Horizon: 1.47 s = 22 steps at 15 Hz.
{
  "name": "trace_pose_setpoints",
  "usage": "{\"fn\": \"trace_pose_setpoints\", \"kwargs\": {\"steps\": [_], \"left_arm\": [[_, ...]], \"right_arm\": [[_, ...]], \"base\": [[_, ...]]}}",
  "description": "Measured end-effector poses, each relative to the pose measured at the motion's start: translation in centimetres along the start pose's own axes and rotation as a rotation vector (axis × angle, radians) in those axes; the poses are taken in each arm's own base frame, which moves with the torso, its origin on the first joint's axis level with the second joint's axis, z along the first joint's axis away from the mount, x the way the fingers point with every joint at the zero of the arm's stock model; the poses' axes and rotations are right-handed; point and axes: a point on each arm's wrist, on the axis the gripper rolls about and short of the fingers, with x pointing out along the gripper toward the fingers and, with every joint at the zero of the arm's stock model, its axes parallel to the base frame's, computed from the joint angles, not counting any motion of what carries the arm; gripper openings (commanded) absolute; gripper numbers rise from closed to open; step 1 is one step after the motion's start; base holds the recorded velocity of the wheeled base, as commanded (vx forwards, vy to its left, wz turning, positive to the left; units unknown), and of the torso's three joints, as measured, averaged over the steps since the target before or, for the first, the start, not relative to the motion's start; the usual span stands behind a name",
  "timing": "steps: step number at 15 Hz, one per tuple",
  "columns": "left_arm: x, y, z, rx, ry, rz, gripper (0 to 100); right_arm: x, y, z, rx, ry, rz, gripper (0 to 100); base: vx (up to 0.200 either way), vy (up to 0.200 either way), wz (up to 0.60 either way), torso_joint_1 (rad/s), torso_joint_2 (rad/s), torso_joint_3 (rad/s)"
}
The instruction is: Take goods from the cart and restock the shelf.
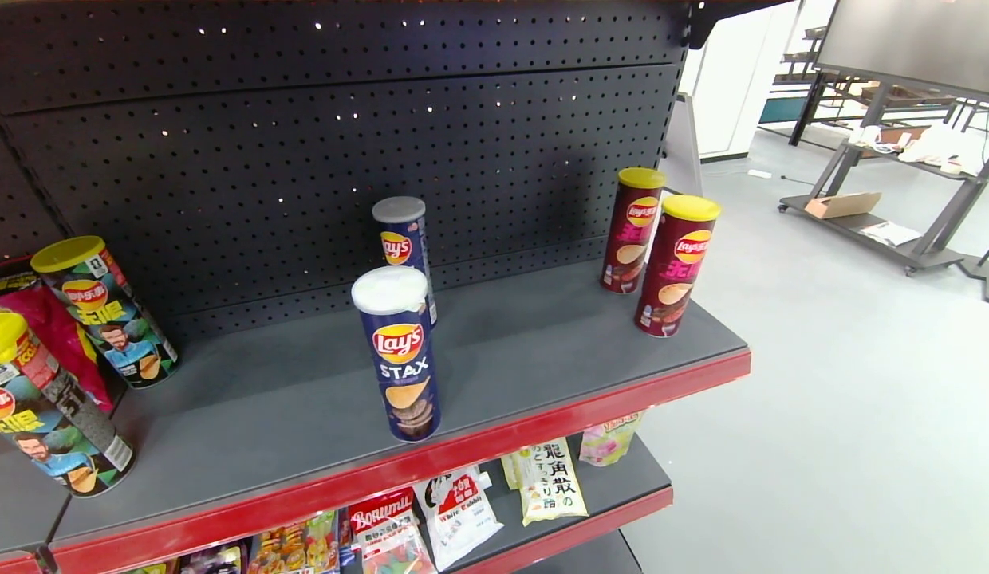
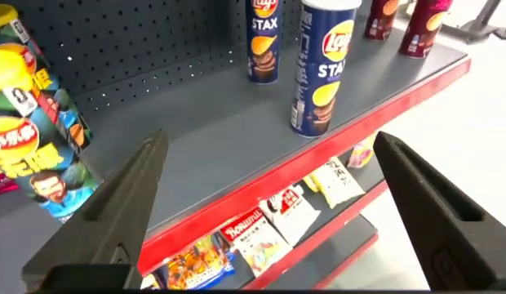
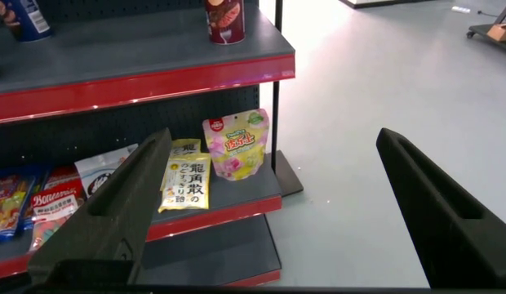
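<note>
Holding nothing, left claw (image 2: 269,140) and right claw (image 3: 275,135) gape wide; shelf (image 1: 247,414) looks half-stocked, maroon cans (image 1: 674,263) at blue cans' (image 1: 399,351) two o'clock.

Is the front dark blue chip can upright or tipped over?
Upright: the dark blue cylindrical chip can stands on its base, white lid on top.

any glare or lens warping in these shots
Head view: wide-lens warp tilts the yellow-lidded cartoon-print cans outward, light pinpricks through the black pegboard back panel, white lid of the front navy chip can glares. Right wrist view: pale floor very bright.
</note>
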Motion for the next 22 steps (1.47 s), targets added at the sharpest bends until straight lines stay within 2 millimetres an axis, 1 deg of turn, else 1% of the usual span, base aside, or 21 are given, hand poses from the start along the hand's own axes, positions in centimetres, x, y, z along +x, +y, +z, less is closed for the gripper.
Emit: {"fn": "trace_pose_setpoints", "kwargs": {"steps": [4,6,10,11,15,17,19,20,22], "left_arm": [[-1.2,-0.3,-2.1,0.006,-0.024,0.028,100],[-1.8,-0.4,-3.3,-0.002,0.010,0.037,100],[-2.2,-0.5,-3.8,0.002,-0.015,0.037,100],[-2.2,-0.6,-3.9,0.002,-0.016,0.035,100],[-2.2,-0.5,-4.1,0.003,-0.015,0.045,100],[-2.1,-0.4,-4.5,-0.001,-0.002,0.086,100],[-1.4,-0.2,-5.9,-0.008,0.032,0.162,100],[-1.0,-0.1,-6.4,-0.002,0.013,0.173,100],[-0.2,0.0,-7.6,0.005,-0.018,0.127,100]], "right_arm": [[0.0,0.0,0.0,-0.001,0.000,0.001,100],[0.0,0.0,0.0,-0.001,0.000,0.001,100],[0.0,0.0,0.0,-0.002,0.000,0.001,100],[0.0,0.0,0.0,-0.002,0.000,0.001,100],[0.0,0.0,0.0,-0.001,0.000,0.002,100],[0.0,0.0,0.0,-0.003,0.000,0.001,100],[0.0,0.0,0.0,-0.003,0.000,0.002,100],[0.0,0.0,0.0,-0.002,0.000,0.002,100],[0.0,0.0,0.0,-0.003,0.001,0.013,100]], "base": [[0.000,0.000,0.00,0.000,0.00,0.000],[0.000,0.000,0.60,0.005,0.00,0.005],[0.000,0.000,0.60,0.005,0.00,0.000],[0.000,0.000,0.60,-0.002,0.01,0.017],[0.000,0.000,0.00,0.000,0.00,0.000],[0.000,0.000,0.00,0.000,0.00,0.000],[0.000,0.000,0.00,0.000,0.00,0.000],[0.000,0.000,0.00,0.000,0.00,0.000],[0.000,0.000,0.00,0.000,0.00,0.000]]}}
